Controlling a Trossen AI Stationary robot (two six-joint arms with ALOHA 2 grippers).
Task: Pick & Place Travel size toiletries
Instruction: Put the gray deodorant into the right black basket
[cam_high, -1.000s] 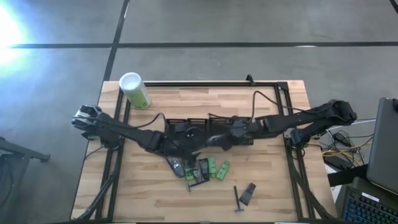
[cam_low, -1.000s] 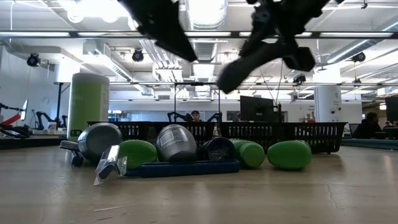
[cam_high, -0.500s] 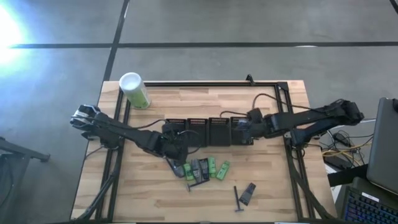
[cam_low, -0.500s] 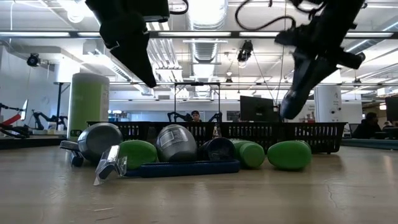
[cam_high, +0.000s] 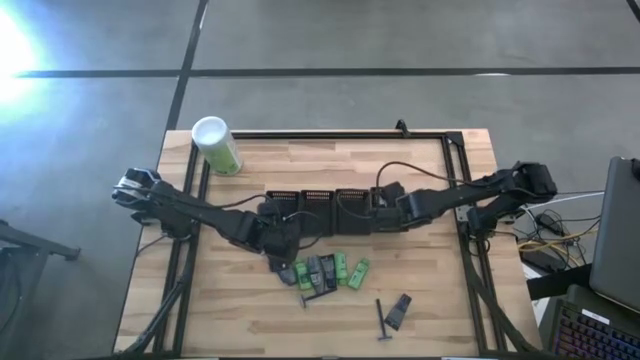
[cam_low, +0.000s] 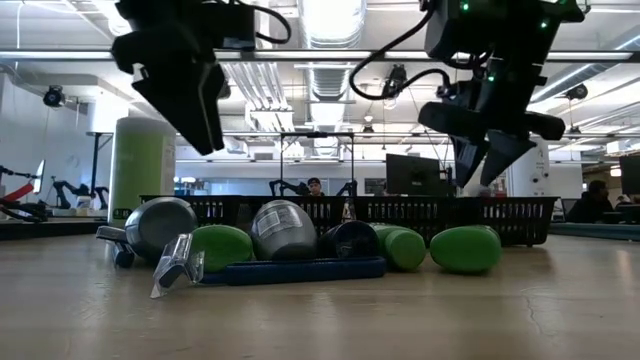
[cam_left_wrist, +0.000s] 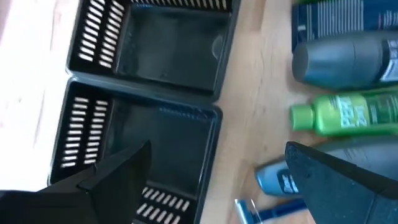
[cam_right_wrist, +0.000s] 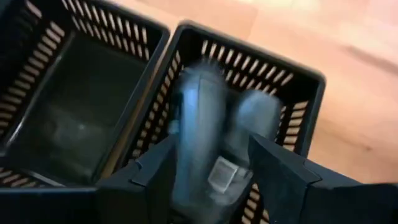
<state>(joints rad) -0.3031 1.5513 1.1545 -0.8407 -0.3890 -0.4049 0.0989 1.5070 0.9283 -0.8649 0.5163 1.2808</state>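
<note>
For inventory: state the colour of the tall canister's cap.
White cap on the green canister; high view shows it best.

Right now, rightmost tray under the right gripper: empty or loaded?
Loaded. In the right wrist view the rightmost tray holds grey tubes between the right gripper fingers; the neighbouring tray looks empty.

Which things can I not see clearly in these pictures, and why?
- Grey tube in the right wrist view: blurred over the rightmost black tray, so held or falling cannot be told.
- Tray row in the high view: both arms cover parts of it.
- Razor in the high view: too small for detail.
- Blue packet in the left wrist view: partly cut off by the picture's right edge.
</note>
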